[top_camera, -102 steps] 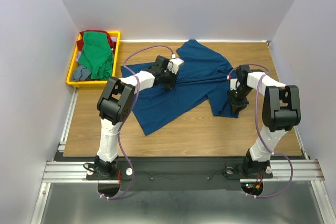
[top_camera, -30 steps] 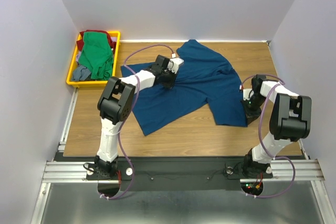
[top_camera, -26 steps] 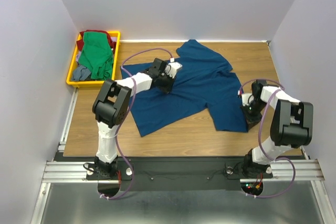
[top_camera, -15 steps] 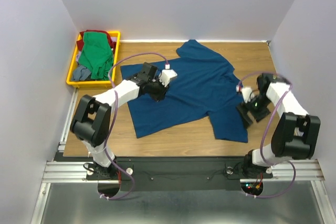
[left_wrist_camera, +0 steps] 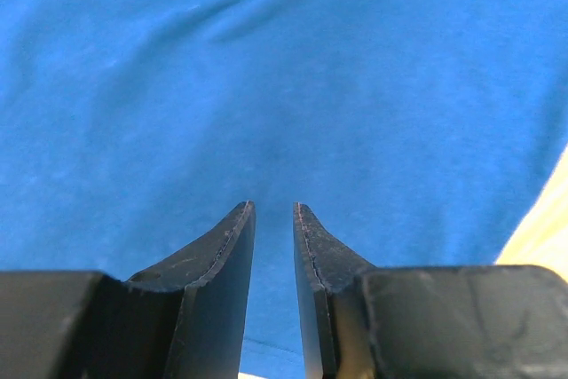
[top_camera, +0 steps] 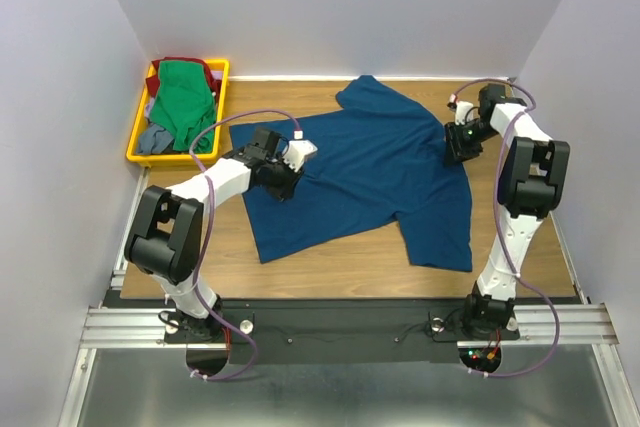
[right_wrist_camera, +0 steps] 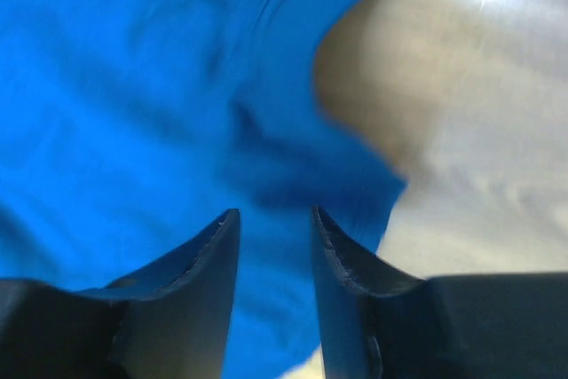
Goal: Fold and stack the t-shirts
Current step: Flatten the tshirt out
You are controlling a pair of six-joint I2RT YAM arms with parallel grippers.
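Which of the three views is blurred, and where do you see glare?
Top external: sharp and evenly lit, the blue t-shirt crisp; left wrist: cloth creases in focus; right wrist: the shirt's edge smeared by blur, glare on the table at upper right.

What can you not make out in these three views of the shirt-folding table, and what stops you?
Top view: the dark red shirt in the yellow tray is mostly covered by the green shirt.
Left wrist view: past the left gripper, the blue shirt is cut off by the frame edges; which part is unclear.
Right wrist view: blur smears the shirt's edge beyond the right gripper.
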